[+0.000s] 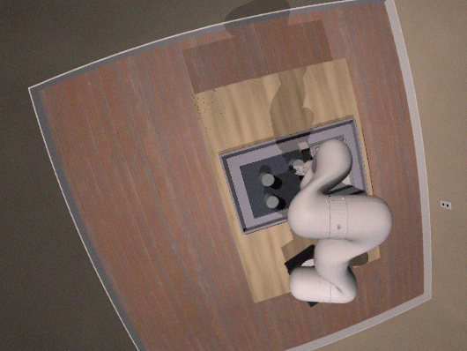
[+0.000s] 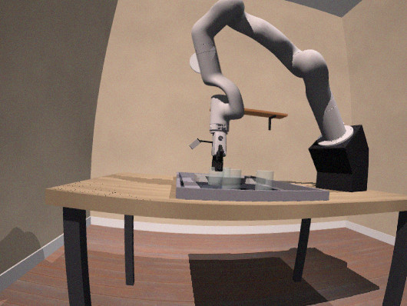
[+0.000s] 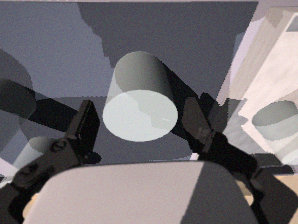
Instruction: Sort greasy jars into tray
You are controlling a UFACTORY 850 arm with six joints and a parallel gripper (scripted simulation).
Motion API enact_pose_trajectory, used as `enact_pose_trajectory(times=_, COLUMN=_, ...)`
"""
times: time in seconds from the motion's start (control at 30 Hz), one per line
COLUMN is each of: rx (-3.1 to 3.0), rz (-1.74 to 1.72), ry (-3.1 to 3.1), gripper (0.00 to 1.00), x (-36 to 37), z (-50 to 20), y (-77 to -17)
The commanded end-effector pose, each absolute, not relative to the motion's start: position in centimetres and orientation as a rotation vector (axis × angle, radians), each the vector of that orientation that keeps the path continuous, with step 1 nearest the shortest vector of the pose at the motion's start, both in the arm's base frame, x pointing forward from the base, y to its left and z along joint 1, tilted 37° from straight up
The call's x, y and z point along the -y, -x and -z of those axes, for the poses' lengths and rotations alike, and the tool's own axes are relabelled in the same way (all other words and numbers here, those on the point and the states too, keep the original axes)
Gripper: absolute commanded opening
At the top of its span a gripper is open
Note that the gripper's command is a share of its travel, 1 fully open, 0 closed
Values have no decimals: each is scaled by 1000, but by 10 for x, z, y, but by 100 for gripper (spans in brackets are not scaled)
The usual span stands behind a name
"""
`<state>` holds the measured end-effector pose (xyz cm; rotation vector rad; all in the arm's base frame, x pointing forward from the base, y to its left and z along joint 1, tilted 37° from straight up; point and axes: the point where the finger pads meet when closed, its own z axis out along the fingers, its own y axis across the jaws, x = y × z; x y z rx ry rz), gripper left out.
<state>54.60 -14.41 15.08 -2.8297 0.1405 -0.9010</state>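
Observation:
My gripper [image 1: 300,168] [image 2: 218,169] [image 3: 140,109] is open, its fingers on either side of the upper part of a pale glass jar [image 2: 213,179] [image 3: 137,122]. No finger visibly touches it. This jar stands on the dark mat [image 1: 251,187] [image 3: 200,30] near the tray [image 1: 347,178] [image 3: 265,55]. Two more jars stand mouth down on the mat: one jar [image 1: 268,179] [image 2: 232,180] and another jar [image 1: 273,201] [image 2: 265,180]. A fourth jar [image 3: 276,119] is inside the tray; the arm hides it in the top view. Grease cannot be seen.
The grey steel top [image 1: 235,176] has a raised rim [image 2: 249,194] around mat and tray. It lies on a wooden table [image 1: 238,115]. The arm [image 1: 339,216] covers part of the tray side in the top view. A black base [image 2: 339,169] carries the arm.

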Motion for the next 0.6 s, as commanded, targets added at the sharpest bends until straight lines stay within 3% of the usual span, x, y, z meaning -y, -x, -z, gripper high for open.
enact_pose_trajectory(times=0.0, rx=-141, rz=903, ry=2830, gripper=100, x=143, z=-146, y=-550)
enact_pose_trajectory(times=0.43, rx=-141, rz=903, ry=2830, gripper=100, x=142, z=-135, y=-558)
enact_pose_trajectory(times=0.47, rx=-141, rz=903, ry=2830, gripper=93, x=142, z=-135, y=-558)
enact_pose_trajectory(times=0.57, rx=-141, rz=903, ry=2830, gripper=93, x=142, z=-135, y=-558)
